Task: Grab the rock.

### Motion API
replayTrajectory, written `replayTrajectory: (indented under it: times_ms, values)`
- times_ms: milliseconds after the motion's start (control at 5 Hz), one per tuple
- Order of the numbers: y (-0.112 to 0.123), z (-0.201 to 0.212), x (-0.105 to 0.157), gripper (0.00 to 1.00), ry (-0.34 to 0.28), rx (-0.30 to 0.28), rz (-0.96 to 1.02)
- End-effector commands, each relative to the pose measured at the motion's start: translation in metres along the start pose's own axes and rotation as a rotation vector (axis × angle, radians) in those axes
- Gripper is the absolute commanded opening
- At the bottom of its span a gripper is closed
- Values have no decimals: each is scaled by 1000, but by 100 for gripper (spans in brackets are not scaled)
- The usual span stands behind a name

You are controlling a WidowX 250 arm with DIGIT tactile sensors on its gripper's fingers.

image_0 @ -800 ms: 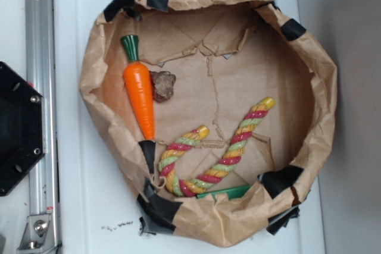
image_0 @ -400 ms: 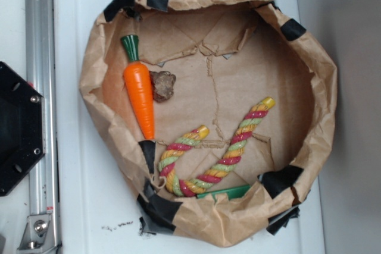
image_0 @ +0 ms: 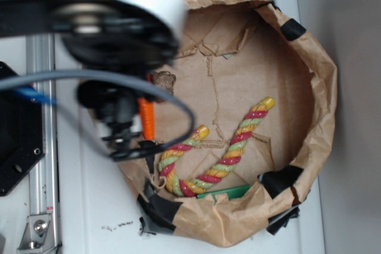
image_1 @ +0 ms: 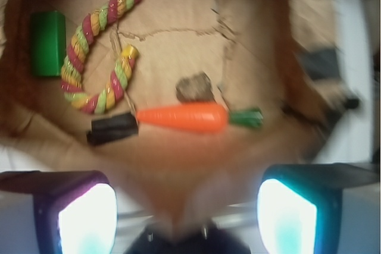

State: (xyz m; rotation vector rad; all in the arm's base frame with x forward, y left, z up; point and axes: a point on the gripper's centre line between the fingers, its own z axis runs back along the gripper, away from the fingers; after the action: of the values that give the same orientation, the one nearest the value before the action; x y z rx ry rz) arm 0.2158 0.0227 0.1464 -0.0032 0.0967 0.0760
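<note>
The rock is a small lumpy brown stone on the paper floor, touching the side of the orange carrot. In the wrist view my gripper hangs open above the bag's near wall, short of the carrot and rock, with nothing between its fingers. In the exterior view my arm covers the bag's upper left. Only the rock's top and a strip of the carrot show beside the blurred gripper.
A crumpled brown paper bag with black tape patches walls everything in. A striped rope toy curves across its floor, and a green block lies by the near wall. The robot's black base and a metal rail stand left.
My arm has swung into the exterior view over the bag's upper left, covering most of the carrot and part of the rock. The objects have not moved.
</note>
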Motion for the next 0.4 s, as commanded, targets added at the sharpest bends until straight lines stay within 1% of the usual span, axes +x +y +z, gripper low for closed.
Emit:
replayTrajectory:
  times_ms: [0,200]
  values:
    - [-9,-50,53,100,-1,-8,-68]
    - [-15,-85,40,100,30,60,-114]
